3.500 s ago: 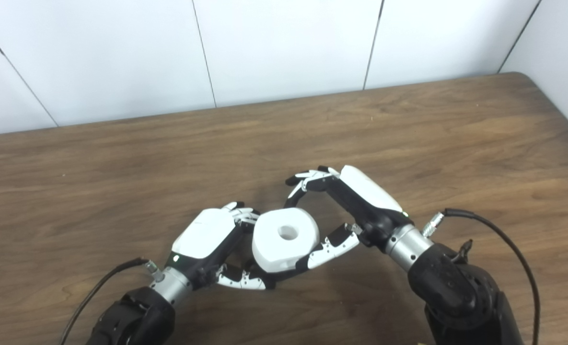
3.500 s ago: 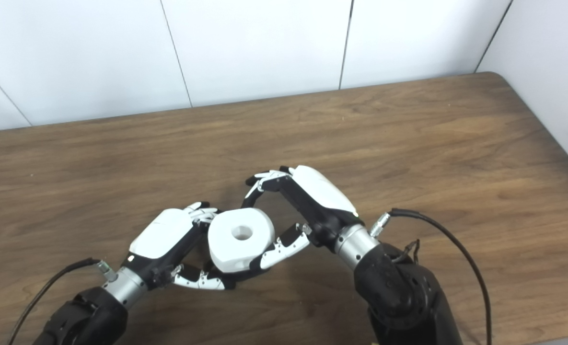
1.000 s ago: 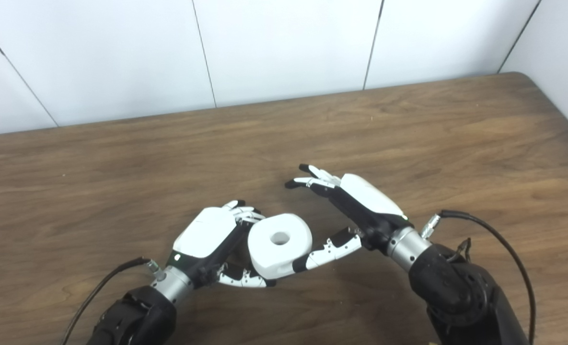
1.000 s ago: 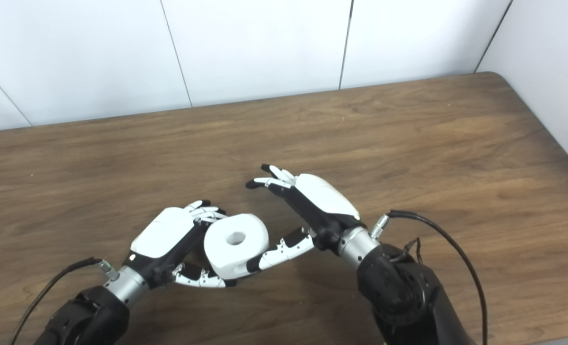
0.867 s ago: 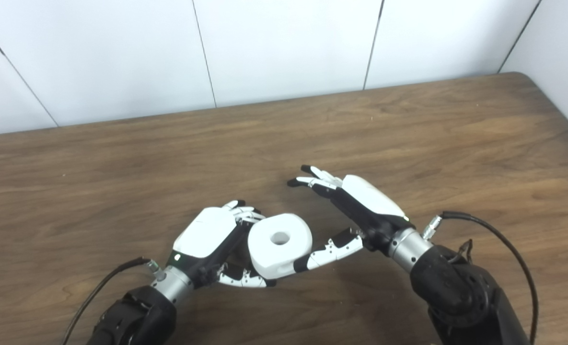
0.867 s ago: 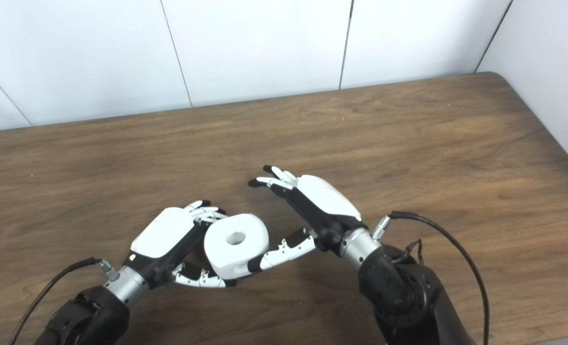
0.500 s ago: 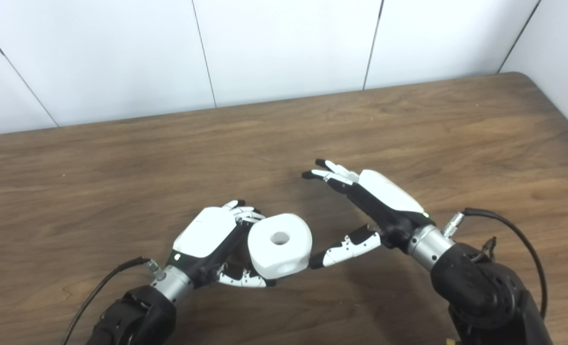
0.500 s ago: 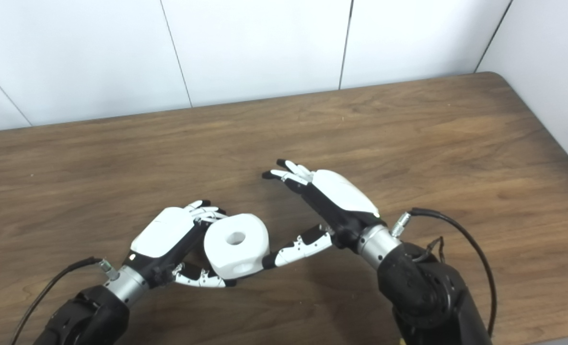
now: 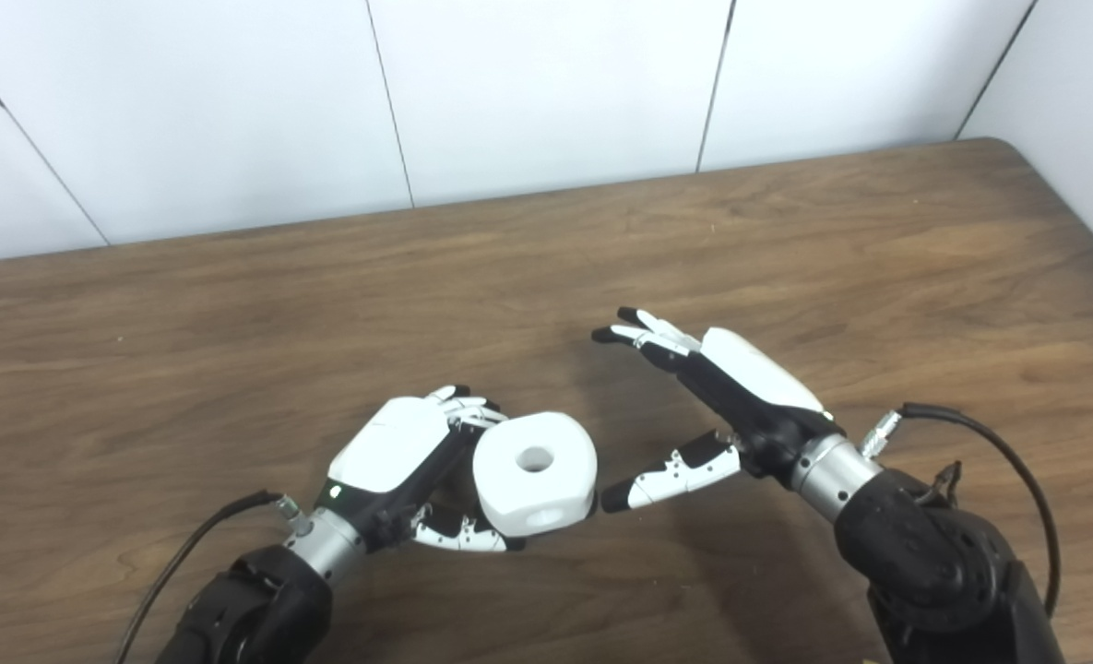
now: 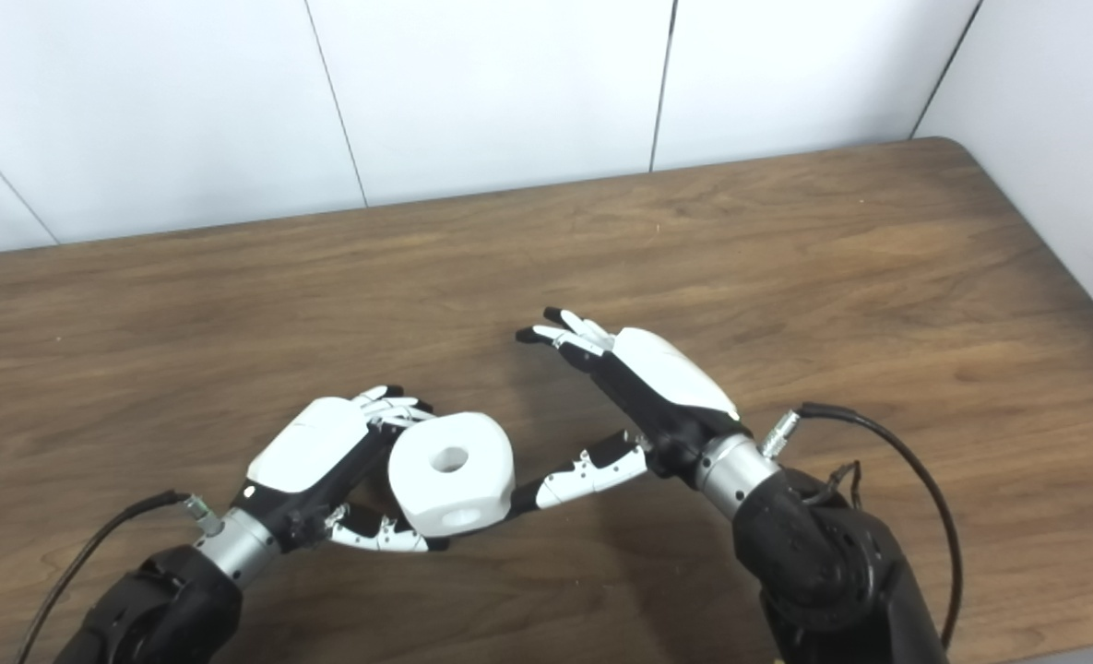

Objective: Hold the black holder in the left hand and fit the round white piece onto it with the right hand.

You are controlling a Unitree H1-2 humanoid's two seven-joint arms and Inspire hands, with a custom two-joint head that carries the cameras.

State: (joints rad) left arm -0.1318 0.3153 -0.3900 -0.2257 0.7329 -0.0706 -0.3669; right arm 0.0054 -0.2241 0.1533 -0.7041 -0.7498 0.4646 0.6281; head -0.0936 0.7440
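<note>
**My left hand holds the white piece; my right hand stands open beside it**

My left hand is closed around the round white piece, with my fingers curled at its far left edge and my thumb tucked under its near side. The piece is tilted, its flat face with the centre hole turned up and a second small hole showing low on its near side wall. The black holder is hidden; I cannot tell whether it sits under the piece or inside my palm.

My right hand holds nothing and is spread wide, just to the right of the piece. Its fingers reach out beyond the far right of the piece, well apart from it. Its thumb points at the piece's right side wall, the tip just beside it and seemingly not touching.

Under the piece and both hands lies the brown wooden table, and beyond the piece, at the table's far edge, stands the white panelled wall
</note>
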